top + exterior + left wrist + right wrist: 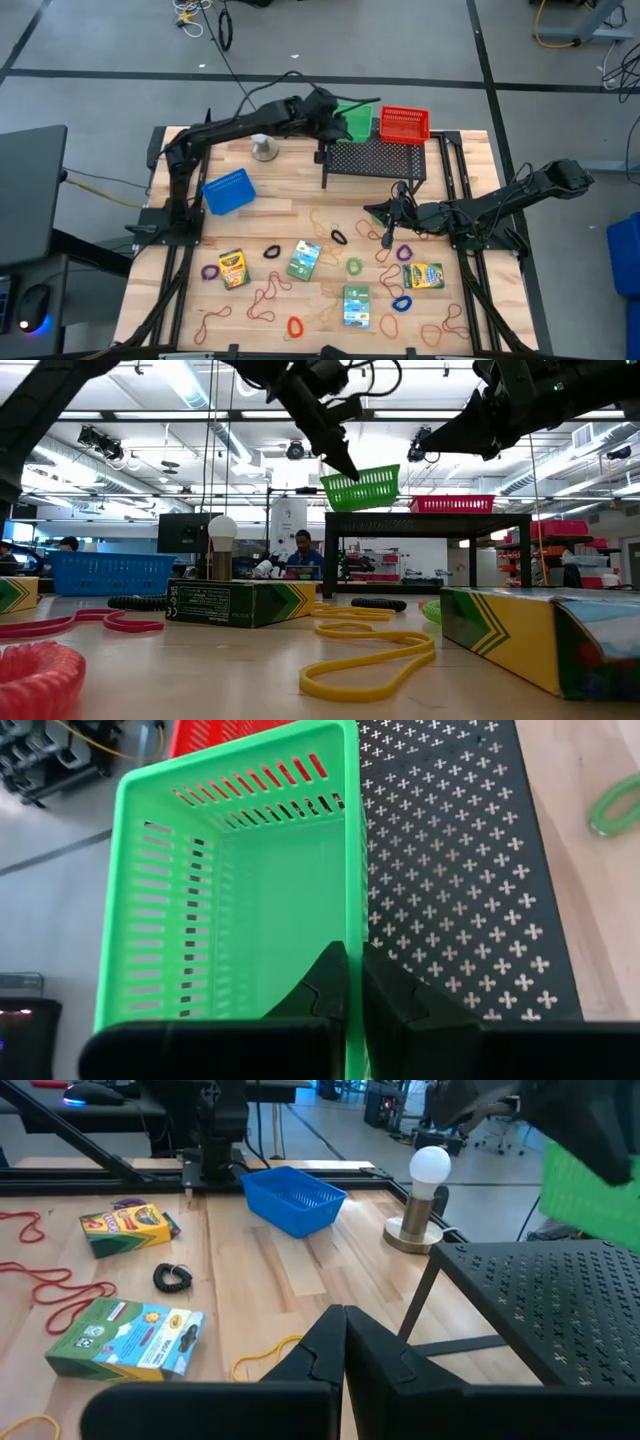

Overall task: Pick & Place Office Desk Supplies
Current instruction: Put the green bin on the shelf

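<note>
From above, the left gripper (335,118) reaches to the back of the black mesh rack (375,157), closed on the wall of a green basket (357,120) that sits at the rack's rear edge, just beside a red basket (404,123). The right gripper (388,222) hovers in front of the rack, fingers together and holding nothing — below it the supplies lie scattered on the wooden table (470,150): crayon boxes (303,260), reddish rubber bands (268,293) and small coloured loops (209,271). A blue basket (228,190) and a white ball on a stand (264,147) sit to the rack's left. In the low view the green basket (362,487) hangs tilted above the rack top (430,516), the red one (450,504) resting on it. The left wrist view shows the fingers (330,990) pinched on the green basket's rim (352,870) over the perforated rack. The right wrist view shows closed, empty fingers (345,1345) beside the rack — a crayon box (125,1340) and black loop (172,1276) lie beyond.
</note>
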Motion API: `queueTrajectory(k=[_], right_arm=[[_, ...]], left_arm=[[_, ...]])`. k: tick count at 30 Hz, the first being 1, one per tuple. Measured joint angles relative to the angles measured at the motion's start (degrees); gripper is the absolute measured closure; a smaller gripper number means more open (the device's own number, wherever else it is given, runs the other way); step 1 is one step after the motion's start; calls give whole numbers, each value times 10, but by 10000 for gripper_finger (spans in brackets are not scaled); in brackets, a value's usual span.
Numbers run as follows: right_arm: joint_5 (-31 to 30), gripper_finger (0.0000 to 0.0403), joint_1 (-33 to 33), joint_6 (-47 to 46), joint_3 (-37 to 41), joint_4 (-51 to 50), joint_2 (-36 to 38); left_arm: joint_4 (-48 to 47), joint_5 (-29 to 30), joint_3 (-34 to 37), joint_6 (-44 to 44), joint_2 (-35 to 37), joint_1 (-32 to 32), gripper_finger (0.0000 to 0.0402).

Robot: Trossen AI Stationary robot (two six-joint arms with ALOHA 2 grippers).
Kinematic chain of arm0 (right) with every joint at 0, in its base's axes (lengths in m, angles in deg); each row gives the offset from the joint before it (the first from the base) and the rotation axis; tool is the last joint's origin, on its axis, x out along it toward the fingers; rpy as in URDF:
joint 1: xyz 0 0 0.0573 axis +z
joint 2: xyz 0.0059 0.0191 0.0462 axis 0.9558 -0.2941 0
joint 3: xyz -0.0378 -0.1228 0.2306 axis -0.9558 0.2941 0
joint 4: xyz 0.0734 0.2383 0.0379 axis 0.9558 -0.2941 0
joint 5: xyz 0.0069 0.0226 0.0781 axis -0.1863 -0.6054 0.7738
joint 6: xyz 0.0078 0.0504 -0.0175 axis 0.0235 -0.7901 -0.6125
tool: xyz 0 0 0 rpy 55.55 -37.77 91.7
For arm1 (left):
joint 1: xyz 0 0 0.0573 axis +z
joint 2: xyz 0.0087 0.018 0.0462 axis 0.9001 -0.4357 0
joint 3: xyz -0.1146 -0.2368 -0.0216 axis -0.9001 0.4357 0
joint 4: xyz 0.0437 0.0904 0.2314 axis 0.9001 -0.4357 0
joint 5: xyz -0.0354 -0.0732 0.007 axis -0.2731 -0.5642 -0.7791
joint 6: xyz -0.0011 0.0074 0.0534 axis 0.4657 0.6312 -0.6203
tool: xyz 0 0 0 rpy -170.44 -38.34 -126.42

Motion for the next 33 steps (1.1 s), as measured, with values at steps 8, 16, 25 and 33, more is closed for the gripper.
queueTrajectory(k=[8, 16, 25, 33], right_arm=[[4, 392, 0, 1, 0, 0, 0], [4, 392, 0, 1, 0, 1, 0], [4, 392, 0, 4, 0, 5, 0], [6, 392, 0, 6, 0, 4, 0]], left_arm=[[2, 1, -2, 30, -11, 6, 387], [25, 2, -2, 29, -12, 5, 387], [38, 12, -3, 27, -35, 4, 387], [40, 4, -2, 32, -40, 4, 368]])
